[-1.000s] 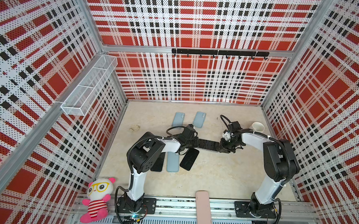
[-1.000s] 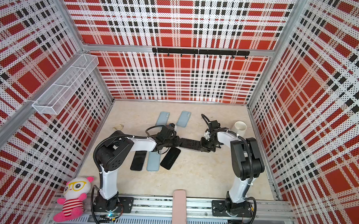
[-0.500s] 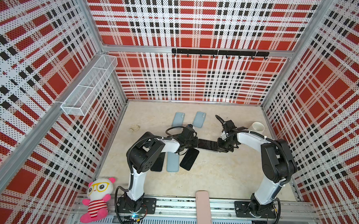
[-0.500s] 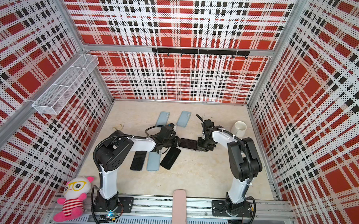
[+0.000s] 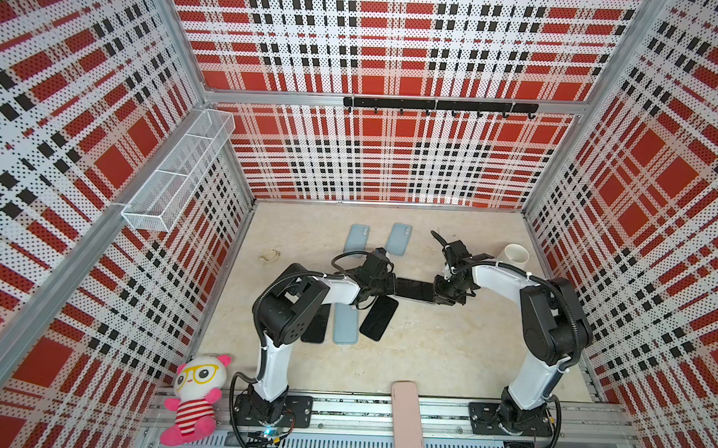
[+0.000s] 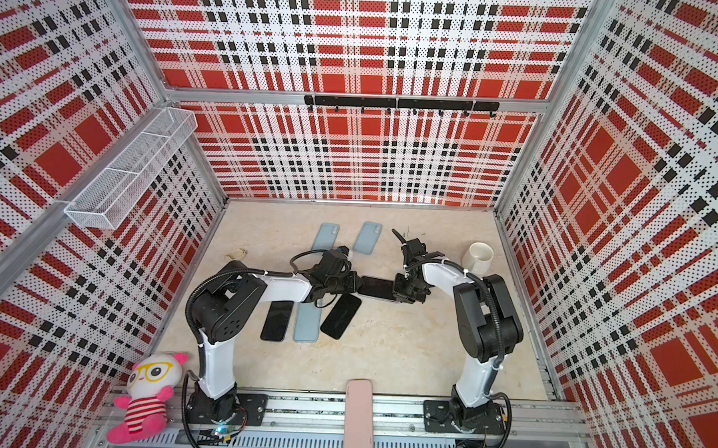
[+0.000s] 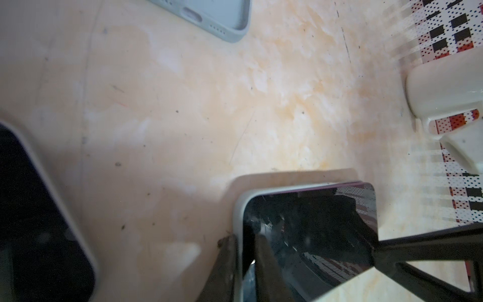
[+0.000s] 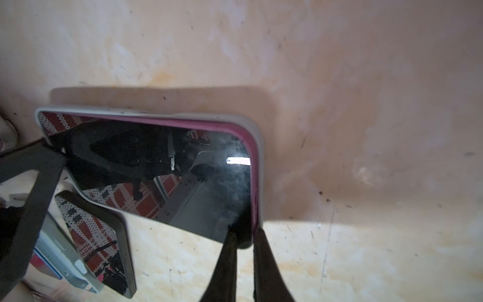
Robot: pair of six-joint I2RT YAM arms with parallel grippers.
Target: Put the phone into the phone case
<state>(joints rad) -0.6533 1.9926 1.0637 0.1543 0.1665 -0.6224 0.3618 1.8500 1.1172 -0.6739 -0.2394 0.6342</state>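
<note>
The left end effector (image 5: 390, 287) and the right end effector (image 5: 438, 293) meet at mid-desk, each clenched on one short end of a phone case (image 8: 258, 157) with the phone (image 5: 414, 291) lying in it, screen up. In the right wrist view the phone's pink edge stands a little proud of the grey rim along one long side. The phone's long axis runs from side to side in both top views, roughly parallel to the back wall, one short end toward each arm. A shadow below it shows it held just off the surface.

Just beside the left end effector lie a black phone (image 5: 379, 317), a pale blue case (image 5: 346, 322) and a second black phone (image 5: 317, 329). Two more blue cases (image 5: 356, 239) rest toward the back, and a white mug (image 5: 516, 254) stands at the right.

The desk (image 5: 447, 349) is beige, marbled and scuffed. Red, black and white plaid walls (image 5: 393, 160) enclose it, carrying a black hook rail (image 5: 437, 105) and a wire basket (image 5: 176, 175). A plush toy (image 5: 195, 397) and a pink case (image 5: 407, 418) sit at the front rail.

Compared with a second earlier, the right wrist has shifted slightly toward the middle, uncovering more of the mug; the phone keeps its place and heading.
</note>
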